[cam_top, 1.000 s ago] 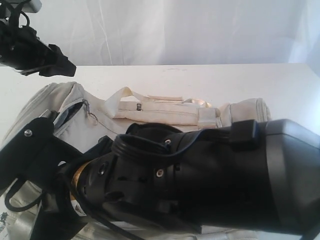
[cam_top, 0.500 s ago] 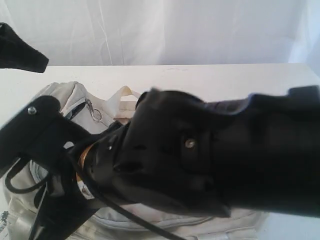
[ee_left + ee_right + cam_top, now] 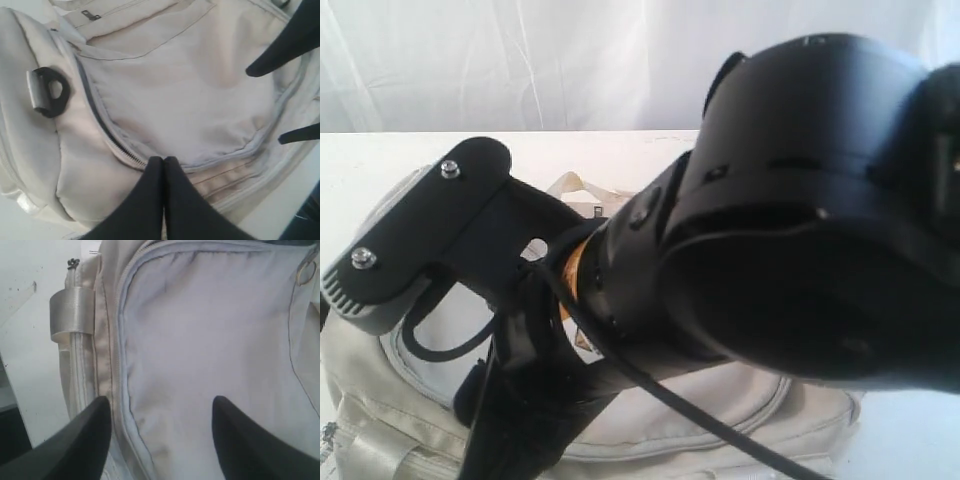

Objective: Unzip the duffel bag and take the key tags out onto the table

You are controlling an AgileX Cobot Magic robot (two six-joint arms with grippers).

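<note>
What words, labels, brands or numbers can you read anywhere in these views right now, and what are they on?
Readable text: none in any view.
duffel bag: plain fabric, no logo or printed label showing.
dark marks at the bag's lower left edge in the exterior view: too small and blurred to read.
Robot arms: no legible markings.

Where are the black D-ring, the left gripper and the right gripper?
black D-ring (image 3: 47, 106): left wrist view, lower rim.
left gripper (image 3: 163, 161): left wrist view, closed fingertips meeting.
right gripper (image 3: 160, 402): right wrist view, midway between open fingertips.
</note>
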